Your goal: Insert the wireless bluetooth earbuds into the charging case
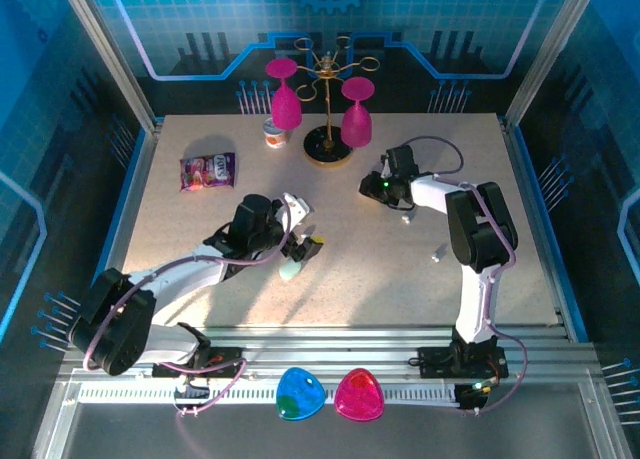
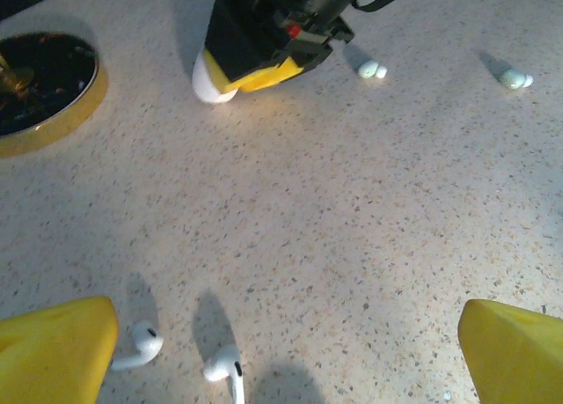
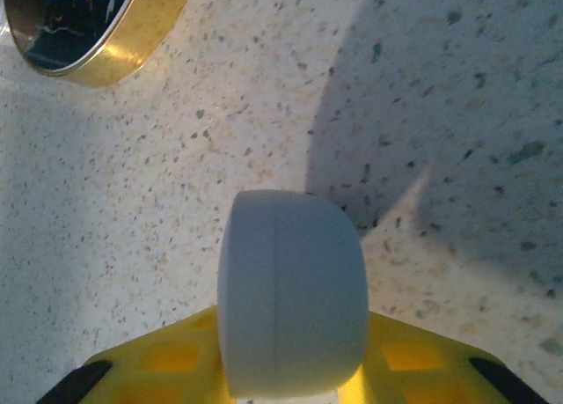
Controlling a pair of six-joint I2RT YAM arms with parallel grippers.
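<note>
Two white earbuds point(image 2: 138, 346) point(image 2: 223, 370) lie on the speckled table between my left gripper's point(image 2: 283, 351) yellow fingertips point(image 2: 54, 348), which stand wide open around them without touching. Two more small pale buds point(image 2: 371, 69) point(image 2: 515, 79) lie farther off, seen from above as tiny specks point(image 1: 407, 219) point(image 1: 438, 251). My right gripper point(image 3: 290, 362) is shut on the white charging case point(image 3: 291, 291), whose lid is closed with its seam facing the camera. From the left wrist, that gripper point(image 2: 264, 56) holds the case point(image 2: 211, 80) low on the table. From above, my left gripper point(image 1: 305, 237) is mid-table and my right gripper point(image 1: 368, 187) is near the stand.
The gold-rimmed base point(image 1: 328, 151) of a glass stand with two pink glasses point(image 1: 285, 99) sits just left of the right gripper point(image 3: 97, 34). A small jar point(image 1: 275, 134) and a purple packet point(image 1: 207, 171) lie at back left. A pale mint case point(image 1: 290, 270) rests by the left gripper.
</note>
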